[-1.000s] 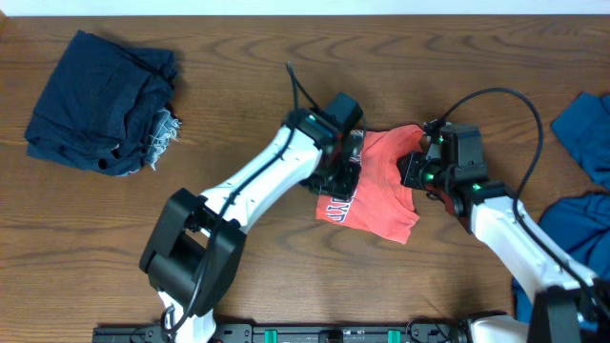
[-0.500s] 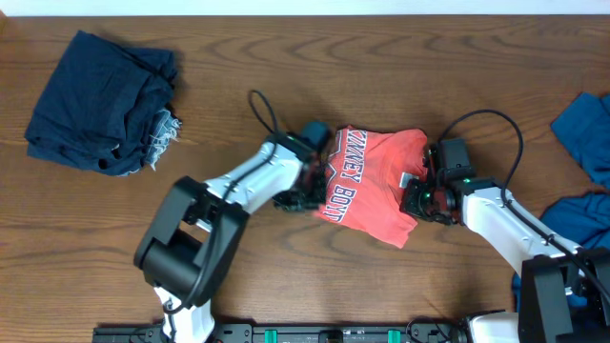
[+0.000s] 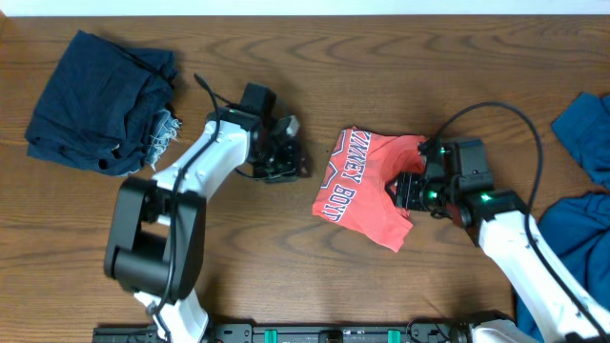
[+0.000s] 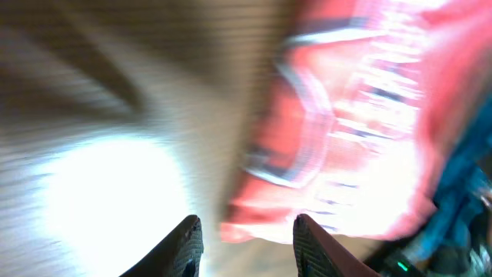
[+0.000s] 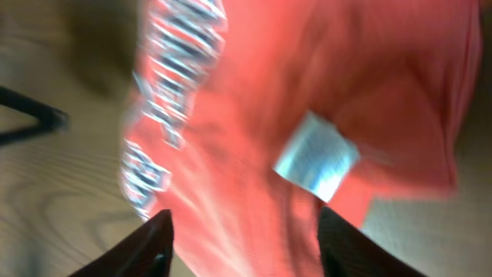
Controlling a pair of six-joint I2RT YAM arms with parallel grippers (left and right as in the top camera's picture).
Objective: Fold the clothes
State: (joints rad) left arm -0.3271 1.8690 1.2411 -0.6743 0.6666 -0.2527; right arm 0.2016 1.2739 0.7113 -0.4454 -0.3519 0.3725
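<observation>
**Wooden surface (image 3: 315,57), bunched shirt, both jaws empty**

I'd spread the coral T-shirt (image 3: 367,186) flat first, then pinch matching corners so the fold lands even. Left jaws stand apart and empty, well left of it. The shirt lies centre-right, lettering up. Right jaws gape at its right edge, white neck label (image 5: 317,155) just ahead, clamping nothing I can see.

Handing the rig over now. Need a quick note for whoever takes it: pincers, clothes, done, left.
Left pincer: open, empty, over bare table left of the coral T-shirt.
Right pincer: open at the shirt's right edge, gripping nothing.
Done: shirt mid-table, roughly folded, creased, lettering up.
Navy garment bundled far left; blue clothes loose at right edge.
Left: probably tidy the shirt, then the blue clothes.
</observation>
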